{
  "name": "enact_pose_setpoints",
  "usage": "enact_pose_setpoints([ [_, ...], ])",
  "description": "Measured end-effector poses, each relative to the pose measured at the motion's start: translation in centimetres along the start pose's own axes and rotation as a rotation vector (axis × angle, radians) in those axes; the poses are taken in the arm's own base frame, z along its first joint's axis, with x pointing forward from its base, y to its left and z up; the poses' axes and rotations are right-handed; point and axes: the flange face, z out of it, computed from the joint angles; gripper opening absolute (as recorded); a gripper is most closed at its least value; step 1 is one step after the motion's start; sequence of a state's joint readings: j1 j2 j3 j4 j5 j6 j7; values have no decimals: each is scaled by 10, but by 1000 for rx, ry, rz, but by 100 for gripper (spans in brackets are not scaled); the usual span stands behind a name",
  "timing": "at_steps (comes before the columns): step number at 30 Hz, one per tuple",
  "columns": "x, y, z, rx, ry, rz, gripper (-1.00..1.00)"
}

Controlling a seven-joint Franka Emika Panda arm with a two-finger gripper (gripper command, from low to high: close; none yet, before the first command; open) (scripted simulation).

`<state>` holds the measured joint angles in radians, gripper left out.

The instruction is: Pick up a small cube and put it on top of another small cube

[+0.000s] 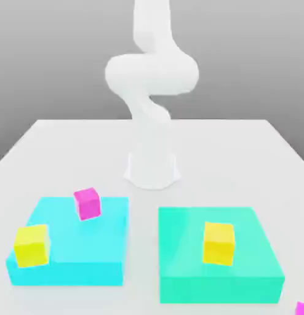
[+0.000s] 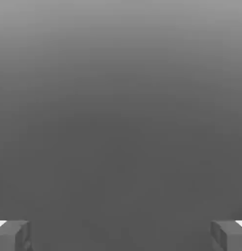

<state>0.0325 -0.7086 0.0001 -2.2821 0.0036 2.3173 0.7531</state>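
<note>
- The white arm (image 1: 152, 74) rises straight up from its base, as I see it.
- Partway up it kinks, a thick rounded joint bulging out to both sides.
- Above that bulge it runs on upward, out past the exterior view's top edge.
- In the hand view the gripper (image 2: 121, 236) has its two fingers spread wide apart, nothing between them.
</note>
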Motion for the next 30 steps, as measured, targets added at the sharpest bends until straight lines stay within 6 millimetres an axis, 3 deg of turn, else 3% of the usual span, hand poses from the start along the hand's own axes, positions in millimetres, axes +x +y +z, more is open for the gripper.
enact_pose_setpoints([
  [7,-23,-38,112,-54,-164,-199,0],
  [14,-76,-63,221,-98,-322,-401,0],
  [21,-159,-76,324,-131,-482,-619,0],
  [30,-282,-52,440,-176,-681,-881,0],
])
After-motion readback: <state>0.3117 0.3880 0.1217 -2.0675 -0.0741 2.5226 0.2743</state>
